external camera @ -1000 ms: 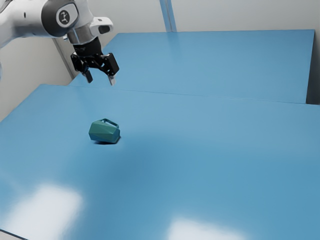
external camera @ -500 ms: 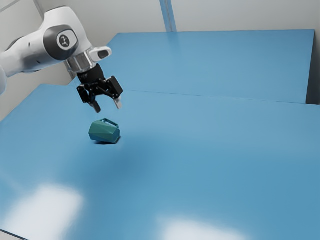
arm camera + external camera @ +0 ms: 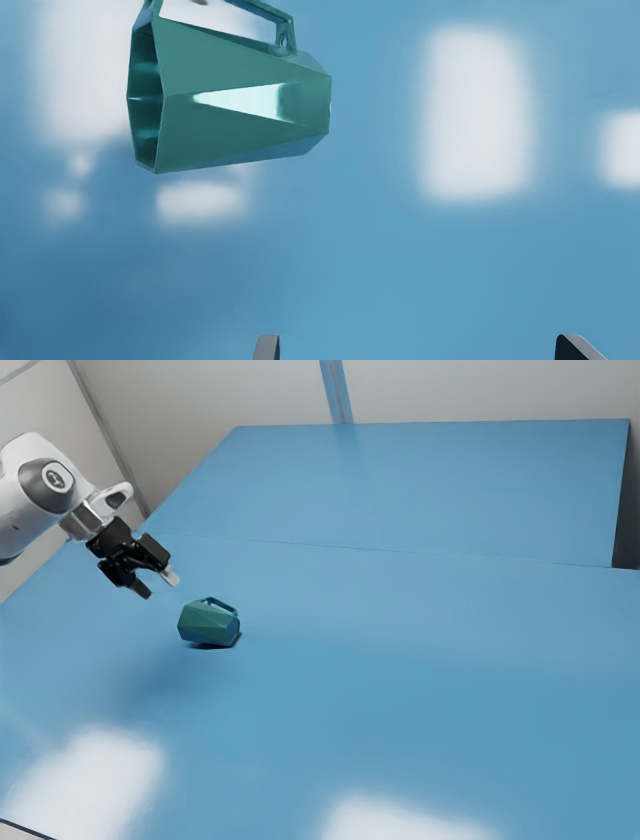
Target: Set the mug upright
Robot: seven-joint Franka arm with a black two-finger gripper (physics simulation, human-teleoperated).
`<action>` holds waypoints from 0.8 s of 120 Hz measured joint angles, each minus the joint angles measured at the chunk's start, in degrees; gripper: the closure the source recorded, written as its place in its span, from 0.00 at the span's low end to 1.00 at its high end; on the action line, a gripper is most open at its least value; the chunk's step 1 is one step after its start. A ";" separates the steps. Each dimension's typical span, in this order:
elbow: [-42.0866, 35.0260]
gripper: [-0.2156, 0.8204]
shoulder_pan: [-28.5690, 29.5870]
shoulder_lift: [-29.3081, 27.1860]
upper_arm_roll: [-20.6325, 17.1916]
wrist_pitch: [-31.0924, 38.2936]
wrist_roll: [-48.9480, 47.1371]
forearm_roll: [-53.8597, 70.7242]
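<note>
Your mug (image 3: 209,625) lies on its side on the tabletop (image 3: 420,660), long axis roughly parallel to your tool's (image 3: 157,585) finger-to-finger line, handle (image 3: 286,27) away from the fingertips. Green, faceted, glossy, wider at the mouth (image 3: 146,100). Tool's open, near it.

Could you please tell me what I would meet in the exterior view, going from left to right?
White-and-grey arm → open black claw → green mug lying on its side → blue strip on the back wall.
</note>
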 joint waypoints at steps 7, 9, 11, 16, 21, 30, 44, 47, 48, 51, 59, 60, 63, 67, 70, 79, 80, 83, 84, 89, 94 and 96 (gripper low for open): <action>0.39 0.21 2.09 1.31 0.01 0.75 2.42 -1.60; 0.50 0.21 2.45 1.64 0.01 0.92 3.09 -2.04; 0.62 0.21 2.74 1.97 -0.01 1.08 3.75 -2.43; 1.21 0.21 3.33 3.05 -0.01 1.42 5.41 -3.52; 2.02 0.21 4.13 4.33 -0.06 1.63 7.02 -4.54; 4.12 0.21 5.56 7.14 -0.08 1.74 9.83 -6.56; 8.83 0.21 7.75 12.69 0.01 0.69 13.91 -9.50; 10.02 0.21 8.12 14.21 0.04 0.26 14.71 -10.00; 10.43 0.21 8.26 14.76 0.04 0.11 14.97 -10.15; 11.64 0.21 8.65 16.35 0.04 -0.32 15.72 -10.61; 14.27 0.21 9.12 19.63 0.07 -1.21 17.59 -11.71; 14.58 0.21 9.14 20.01 0.06 -1.31 17.81 -11.87; 15.41 0.21 9.15 21.08 0.06 -1.61 18.45 -12.38; 16.18 0.21 9.09 22.20 0.03 -2.08 19.26 -13.10; 16.53 0.21 9.06 22.81 0.00 -2.50 19.83 -13.75; 16.97 0.21 8.99 24.26 -0.07 -3.64 21.42 -15.39; 16.99 0.21 9.00 24.41 -0.08 -3.77 21.58 -15.54; 17.05 0.21 9.04 24.88 -0.08 -4.11 22.06 -15.92; 17.07 0.21 9.05 25.02 -0.08 -4.22 22.22 -16.04; 17.32 0.21 9.07 25.80 -0.10 -4.74 22.97 -16.74; 17.95 0.21 9.07 26.72 -0.09 -5.32 23.66 -17.53; 18.10 0.21 9.05 26.99 -0.11 -5.52 23.92 -17.80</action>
